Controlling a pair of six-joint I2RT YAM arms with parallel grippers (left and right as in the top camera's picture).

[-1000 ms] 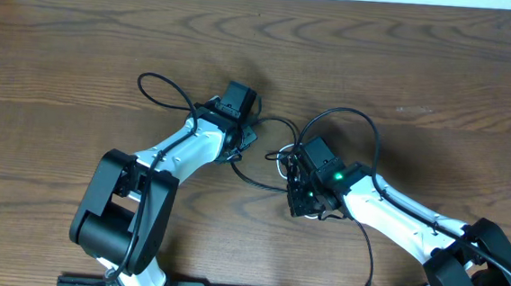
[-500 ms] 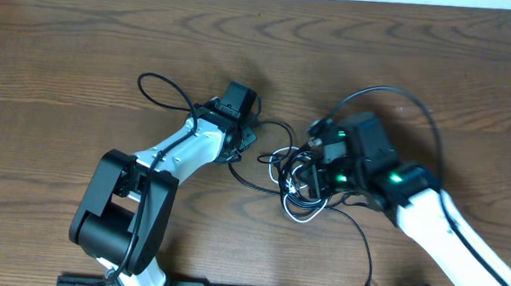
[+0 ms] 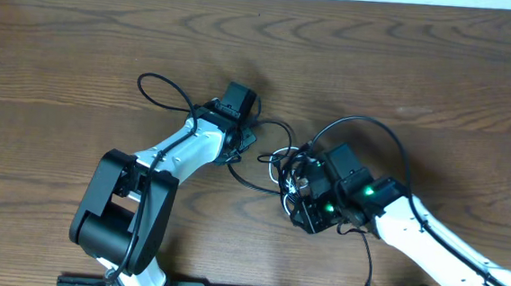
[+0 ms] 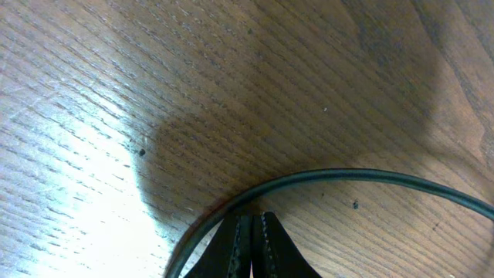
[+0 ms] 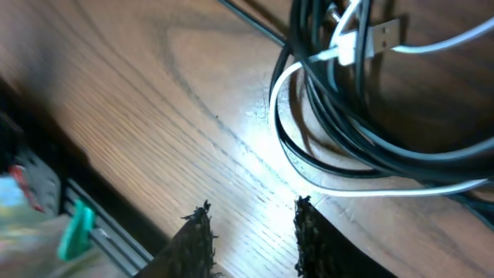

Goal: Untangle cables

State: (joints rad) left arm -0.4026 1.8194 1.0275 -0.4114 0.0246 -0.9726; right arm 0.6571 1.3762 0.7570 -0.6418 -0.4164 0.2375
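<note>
The cables lie in a loose tangle on the tabletop, just off its middle toward 4 o'clock. Several black cords are looped together with one white cord threaded through them. In the right wrist view the white cord's metal plug shows at 1 o'clock, lying over the black loops.

The right arm extends in from 5 o'clock, its wrist against the tangle's 3 o'clock side. The right jaws stand parted, the two fingertips spread with only bare wood between them, gripping nothing. The tangle lies beyond them toward 1 o'clock.

The left arm extends from 7 o'clock, its wrist near the tangle at the tangle's 10 o'clock. The left jaws are closed tight, tips pressed together on one black cord that curves across the wood from 7 o'clock round to 3 o'clock in the left wrist view.
</note>
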